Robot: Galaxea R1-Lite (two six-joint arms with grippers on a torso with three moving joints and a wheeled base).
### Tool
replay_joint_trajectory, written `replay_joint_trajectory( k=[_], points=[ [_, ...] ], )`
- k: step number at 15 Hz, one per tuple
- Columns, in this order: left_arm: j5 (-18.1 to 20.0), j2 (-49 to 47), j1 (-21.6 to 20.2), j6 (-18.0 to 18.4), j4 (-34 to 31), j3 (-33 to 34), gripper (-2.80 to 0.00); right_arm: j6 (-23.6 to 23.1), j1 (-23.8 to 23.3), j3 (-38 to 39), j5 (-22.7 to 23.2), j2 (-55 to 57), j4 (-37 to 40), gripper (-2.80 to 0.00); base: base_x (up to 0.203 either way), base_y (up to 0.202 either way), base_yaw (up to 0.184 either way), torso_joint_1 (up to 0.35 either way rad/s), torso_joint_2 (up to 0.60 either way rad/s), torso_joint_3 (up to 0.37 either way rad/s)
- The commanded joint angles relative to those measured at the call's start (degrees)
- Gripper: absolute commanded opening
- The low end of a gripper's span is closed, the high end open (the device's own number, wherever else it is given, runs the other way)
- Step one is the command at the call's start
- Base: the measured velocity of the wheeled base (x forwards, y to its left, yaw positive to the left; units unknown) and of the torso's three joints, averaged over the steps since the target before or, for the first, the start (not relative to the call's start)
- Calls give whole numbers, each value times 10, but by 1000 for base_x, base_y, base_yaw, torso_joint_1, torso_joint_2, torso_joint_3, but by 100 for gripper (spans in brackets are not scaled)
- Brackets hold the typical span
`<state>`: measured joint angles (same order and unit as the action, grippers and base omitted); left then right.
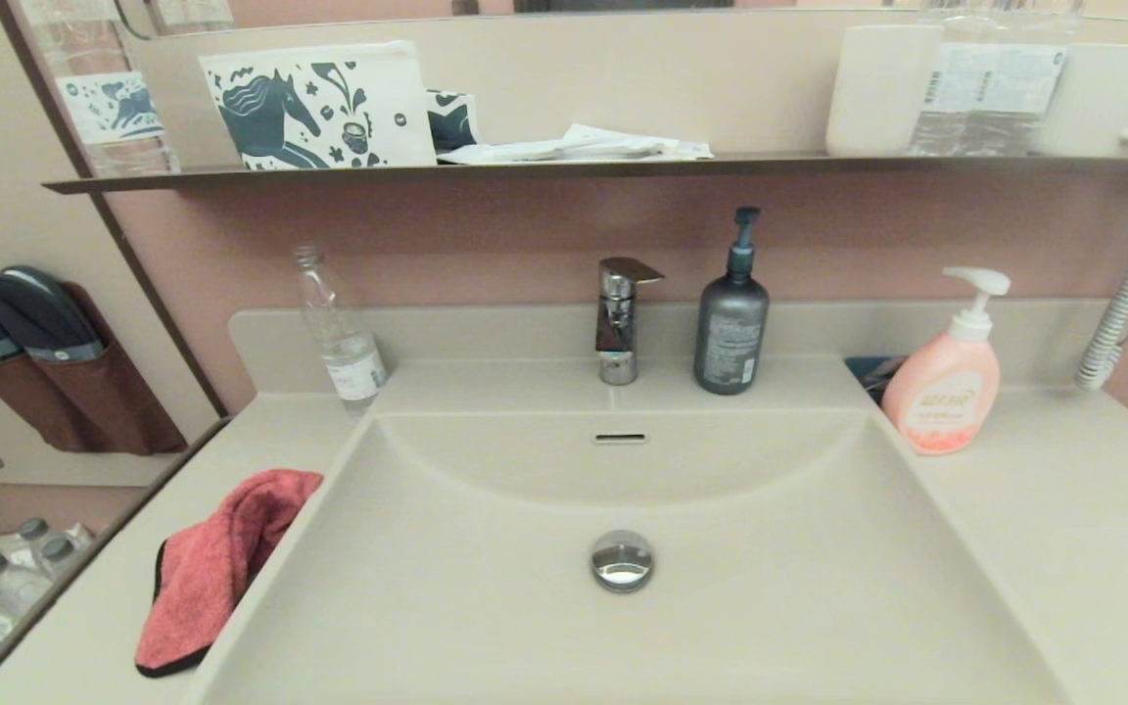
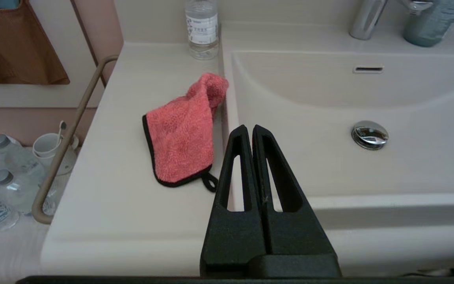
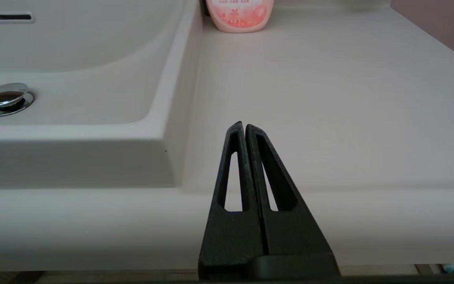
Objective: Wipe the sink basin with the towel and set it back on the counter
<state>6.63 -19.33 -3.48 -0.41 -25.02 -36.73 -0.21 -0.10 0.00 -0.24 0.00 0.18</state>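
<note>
On the counter [image 1: 1063, 509], to the left of the sink basin [image 1: 486, 607], the towel [image 1: 216, 563] lies crumpled, its far end bunched against the basin's left rim. In the left wrist view the towel [image 2: 181, 132] shows a black edge trim and a small black loop at its near corner; it rests flat on the counter [image 2: 112, 197] just beside the basin [image 2: 329, 165].

The left hand [image 2: 249, 128] hangs near the front edge of the counter, close to the basin's left rim. Its two black fingers are pressed together and grip nothing. The towel lies near the fingertips but apart from them.

The right hand [image 3: 242, 125] hangs above the front edge of the counter [image 3: 329, 98] on the right of the basin [image 3: 73, 90]. Its fingers are likewise pressed together, with nothing between them. Neither hand appears in the head view.

The drain plug [image 1: 622, 560] sits in the basin floor, and the overflow slot [image 1: 620, 438] is in the back wall below the faucet [image 1: 620, 318]. A clear bottle [image 1: 339, 333] stands at the back left corner of the counter. A dark pump bottle [image 1: 731, 313] stands just right of the faucet. A pink soap dispenser [image 1: 946, 377] stands on the right side of the counter.
</note>
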Motion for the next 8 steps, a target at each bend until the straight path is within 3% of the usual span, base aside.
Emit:
replay_joint_trajectory(
  k=[1, 4, 8],
  points=[
    [-15, 57, 43, 1, -1, 27, -280, 0, 0, 0, 0, 1, 0, -280, 0, 0, 0, 0, 0, 0],
    [-26, 107, 39, 3, 0, 61, -280, 0, 0, 0, 0, 1, 0, -280, 0, 0, 0, 0, 0, 0],
    [24, 192, 36, 5, 10, 146, -280, 0, 0, 0, 0, 1, 0, -280, 0, 0, 0, 0, 0, 0]
  ],
)
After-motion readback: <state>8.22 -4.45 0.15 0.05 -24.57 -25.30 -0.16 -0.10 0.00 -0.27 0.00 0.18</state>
